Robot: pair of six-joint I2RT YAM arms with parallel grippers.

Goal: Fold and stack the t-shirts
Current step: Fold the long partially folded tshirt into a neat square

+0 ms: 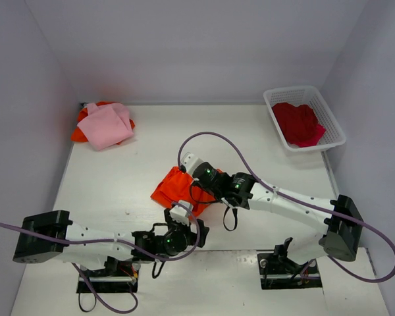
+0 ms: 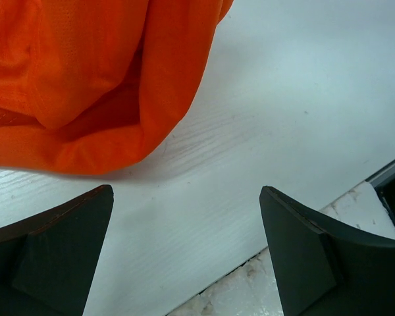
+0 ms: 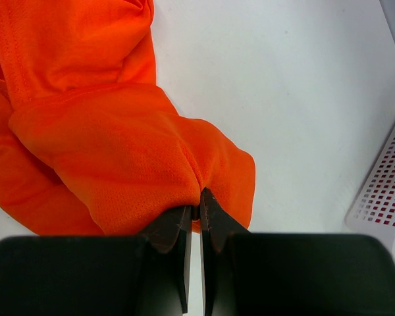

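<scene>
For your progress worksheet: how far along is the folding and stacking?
Done, apparently: pink t-shirt lies folded on orange cloth, far left. In hand: right gripper pinches the centre orange t-shirt; left gripper open beside it. Left: red t-shirt, crumpled in the basket.

A white wood-grain table [image 1: 118,178] bears a crumpled bright orange cloth t-shirt [image 1: 174,187] at its middle. Far left lies a pale pink cloth t-shirt [image 1: 105,125] in a heap; far right stands a white plastic lattice basket [image 1: 291,90].

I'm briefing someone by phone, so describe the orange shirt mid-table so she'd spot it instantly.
On the white table, look at the middle. A crumpled orange t-shirt lies there, pinched by the right claw. Only it is gripped: the pink shirt sits far left, the red shirt in the basket.
</scene>
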